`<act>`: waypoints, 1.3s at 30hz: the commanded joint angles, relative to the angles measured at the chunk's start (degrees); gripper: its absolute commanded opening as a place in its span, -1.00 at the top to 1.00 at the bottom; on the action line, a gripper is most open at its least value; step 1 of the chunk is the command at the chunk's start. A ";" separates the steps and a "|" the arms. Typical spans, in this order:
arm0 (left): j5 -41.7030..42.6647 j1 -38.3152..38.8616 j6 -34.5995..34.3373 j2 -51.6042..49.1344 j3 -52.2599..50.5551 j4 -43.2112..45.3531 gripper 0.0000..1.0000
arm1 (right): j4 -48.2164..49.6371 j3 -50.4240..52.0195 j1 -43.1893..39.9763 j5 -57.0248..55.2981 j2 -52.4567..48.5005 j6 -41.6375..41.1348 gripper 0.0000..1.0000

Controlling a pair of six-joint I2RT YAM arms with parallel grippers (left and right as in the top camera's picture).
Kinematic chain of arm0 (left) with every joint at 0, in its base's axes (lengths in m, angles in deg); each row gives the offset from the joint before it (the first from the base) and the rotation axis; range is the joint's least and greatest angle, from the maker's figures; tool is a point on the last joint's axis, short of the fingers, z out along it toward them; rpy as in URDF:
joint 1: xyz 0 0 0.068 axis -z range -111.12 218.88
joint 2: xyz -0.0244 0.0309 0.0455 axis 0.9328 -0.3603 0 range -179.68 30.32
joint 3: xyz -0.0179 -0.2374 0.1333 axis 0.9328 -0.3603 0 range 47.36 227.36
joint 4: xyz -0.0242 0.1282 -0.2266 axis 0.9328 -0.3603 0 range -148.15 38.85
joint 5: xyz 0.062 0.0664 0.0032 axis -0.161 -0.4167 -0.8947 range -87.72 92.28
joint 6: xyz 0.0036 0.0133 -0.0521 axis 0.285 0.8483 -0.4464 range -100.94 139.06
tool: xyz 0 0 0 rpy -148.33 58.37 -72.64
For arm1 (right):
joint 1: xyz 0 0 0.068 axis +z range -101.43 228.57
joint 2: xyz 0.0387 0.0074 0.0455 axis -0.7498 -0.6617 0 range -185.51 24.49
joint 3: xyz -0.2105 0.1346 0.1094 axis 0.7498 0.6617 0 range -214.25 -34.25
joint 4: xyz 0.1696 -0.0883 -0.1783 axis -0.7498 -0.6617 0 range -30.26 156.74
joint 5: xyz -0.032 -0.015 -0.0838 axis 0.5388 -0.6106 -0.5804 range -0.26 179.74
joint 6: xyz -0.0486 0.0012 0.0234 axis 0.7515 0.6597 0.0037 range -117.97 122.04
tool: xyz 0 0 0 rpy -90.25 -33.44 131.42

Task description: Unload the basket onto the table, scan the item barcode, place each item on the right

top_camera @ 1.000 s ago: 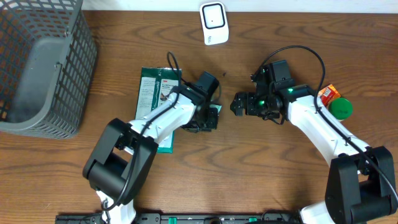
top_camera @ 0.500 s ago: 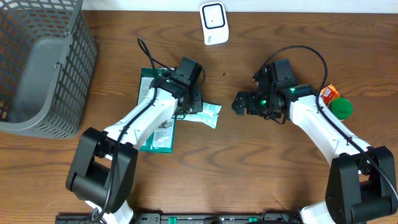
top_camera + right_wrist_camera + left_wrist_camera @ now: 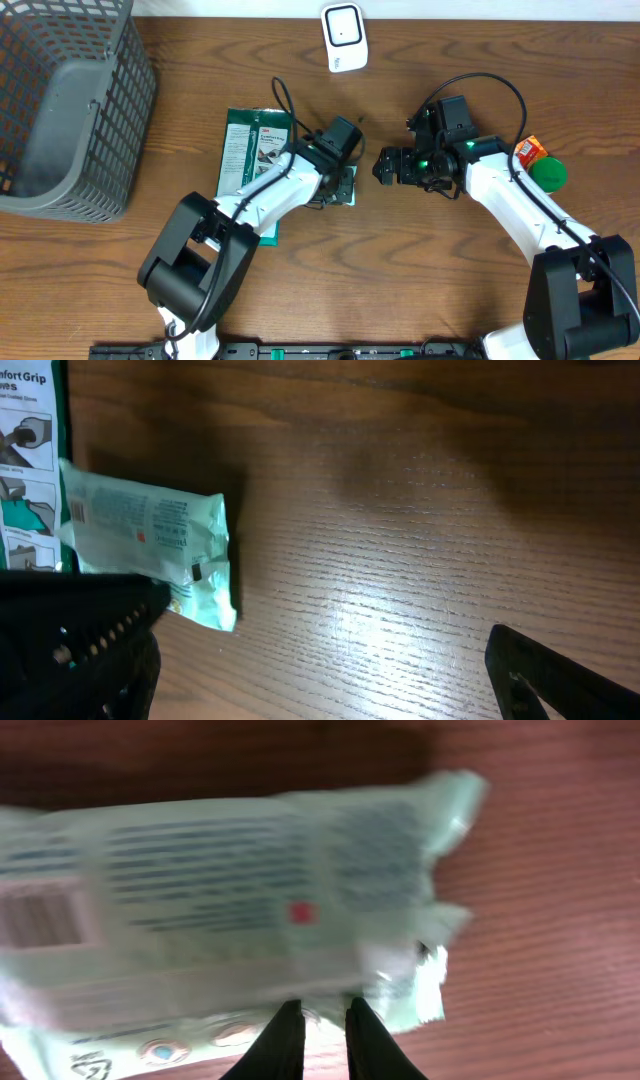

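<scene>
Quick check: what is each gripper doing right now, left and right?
Left gripper: slightly open over the pale green plastic packet.
Right gripper: open, holding nothing.

Mock shop checkout, lab setup. Wood-grain tabletop (image 3: pixel 400 280); white barcode scanner (image 3: pixel 344 37) at the far edge; grey wire basket (image 3: pixel 60 110) in one corner; retail goods: green card pack (image 3: pixel 243 150), pale packet (image 3: pixel 140 535) with printed barcode. White robot arms (image 3: pixel 510 205) mounted at the near edge.

Grey basket (image 3: pixel 130 100) sits left, green-capped bottle (image 3: pixel 540 165) right.
</scene>
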 commanded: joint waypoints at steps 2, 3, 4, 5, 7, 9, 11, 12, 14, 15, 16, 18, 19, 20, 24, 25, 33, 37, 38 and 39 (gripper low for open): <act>-0.17 0.98 -0.55 0.04 0.59 0.09 0.66 | 0.00 -0.74 -0.42 0.44 0.26 0.92 -0.98; -0.55 0.94 -0.52 0.79 0.83 0.07 0.66 | 0.00 -0.74 -0.42 0.44 0.26 0.92 -0.99; -1.01 0.79 -0.52 1.64 1.07 0.07 0.66 | -0.02 -0.74 -0.42 0.44 0.26 0.90 -0.99; -1.60 0.46 -0.52 2.71 1.40 0.07 0.66 | -0.02 -0.74 -0.42 0.44 0.26 0.90 -0.98; -2.89 -0.26 -0.52 4.87 1.86 0.09 0.66 | -0.04 -0.74 -0.42 0.44 0.26 0.90 -0.98; -4.87 -1.31 -0.52 7.17 1.97 0.09 0.66 | -0.04 -0.74 -0.42 0.44 0.26 0.90 -0.99; -6.47 -2.73 -0.50 9.07 1.97 -0.46 0.67 | -0.04 -0.74 -0.42 0.44 0.26 0.90 -0.99; -7.06 -3.56 -0.37 9.68 1.97 -0.85 0.66 | -0.04 -0.74 -0.42 0.46 0.26 0.90 -0.98; -7.17 -5.22 0.24 9.99 1.97 -1.33 0.66 | -0.04 -0.74 -0.42 0.46 0.26 0.90 -0.99; -7.17 -6.23 0.35 9.90 1.95 -1.79 0.66 | -0.02 -0.74 -0.42 0.46 0.26 0.90 -0.99; -7.17 -7.04 0.37 9.62 1.92 -2.21 0.66 | -0.02 -0.74 -0.42 0.46 0.26 0.90 -0.99; -7.08 -8.68 0.35 8.90 1.70 -3.17 0.66 | 0.02 -0.74 -0.39 0.48 0.26 0.90 -0.99; -6.80 -9.25 0.35 8.50 1.53 -3.52 0.66 | 0.02 -0.74 -0.39 0.50 0.26 0.90 -0.98; -6.51 -9.84 0.35 7.91 1.31 -3.87 0.66 | 0.02 -0.74 -0.39 0.52 0.26 0.90 -0.99; -6.51 -10.56 0.35 5.31 0.24 -3.82 0.66 | 0.20 -0.74 -0.35 0.70 0.26 0.94 -0.99; -6.51 -10.56 0.31 4.46 0.11 -3.65 0.66 | 0.24 -0.74 -0.33 0.70 0.26 0.92 -0.98; -6.32 -9.77 0.28 -3.54 0.11 -2.91 0.66 | 1.27 -0.66 1.07 0.68 0.26 1.86 -0.98; -6.25 -9.73 -0.50 -4.50 0.11 -2.51 0.66 | 3.21 -0.02 2.03 0.72 -0.04 3.04 -0.99; -5.57 -9.64 -0.76 -4.50 0.11 -2.51 0.66 | 3.89 0.33 2.27 0.92 -0.28 3.02 -0.99; -4.44 -9.62 -0.76 -4.50 0.11 -2.27 0.67 | 4.74 0.74 2.51 1.46 -0.66 3.02 -0.99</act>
